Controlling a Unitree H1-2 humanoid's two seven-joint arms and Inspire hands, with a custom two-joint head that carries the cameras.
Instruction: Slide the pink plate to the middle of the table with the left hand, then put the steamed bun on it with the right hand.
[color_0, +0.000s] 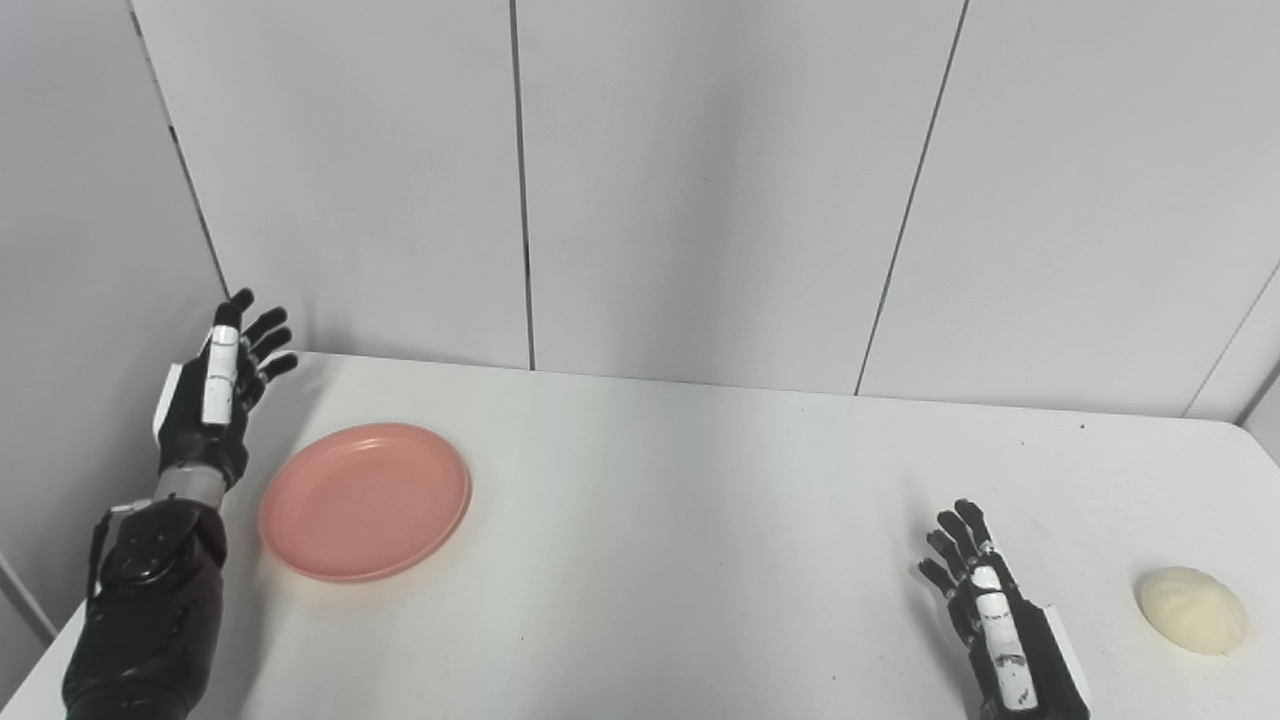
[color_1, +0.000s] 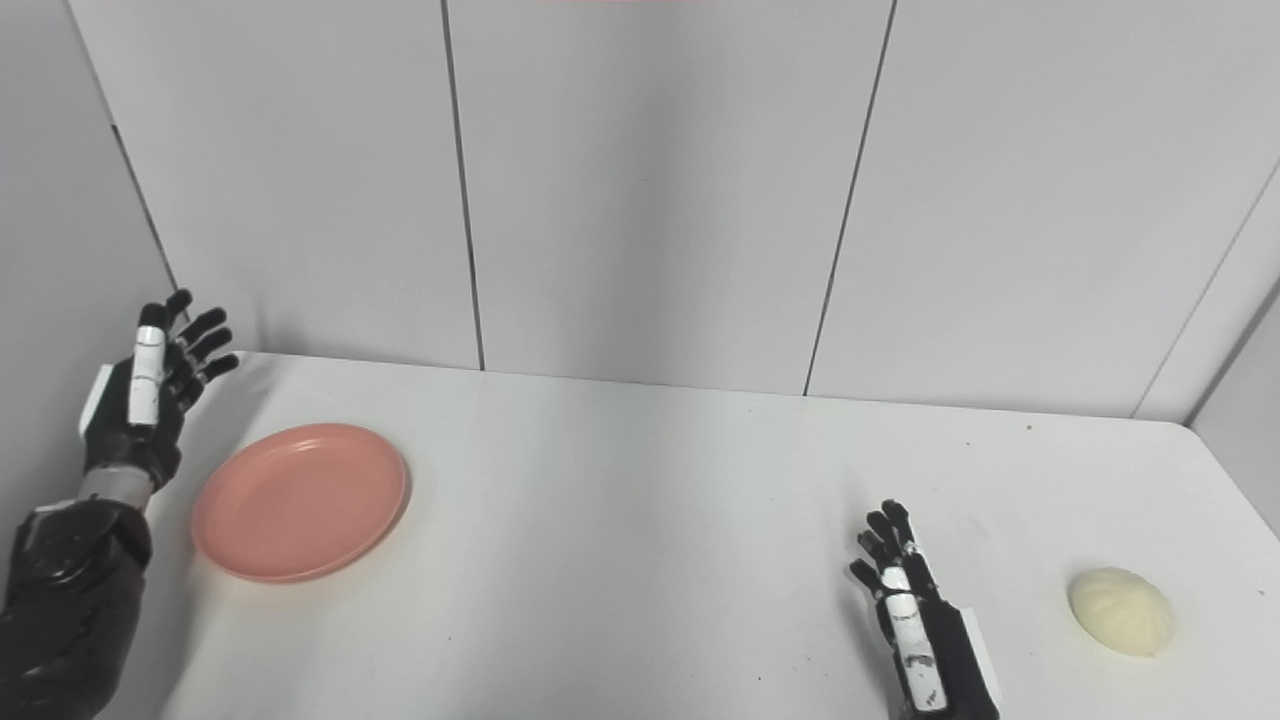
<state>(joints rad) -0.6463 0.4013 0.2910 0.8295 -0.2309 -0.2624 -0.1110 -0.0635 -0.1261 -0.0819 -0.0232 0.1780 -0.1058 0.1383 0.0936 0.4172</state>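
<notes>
Plate slide not started; both hands spread, empty.
Left robot hand (color_0: 215, 400) at the pink plate (color_0: 365, 500)'s nine o'clock: a high push risks tipping it over.

Right hand (color_0: 1000, 625) cut off at wrist by bottom edge; palm side hidden. Left forearm (color_0: 140, 610) cropped low. Worktop (color_0: 700, 520) near corners out of frame.

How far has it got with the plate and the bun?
Nothing looks done yet. The pink plate sits near the table's left side, not the middle. The left hand is raised beside it, open, not touching. The bun lies far right, with the right hand open beside it.
</notes>
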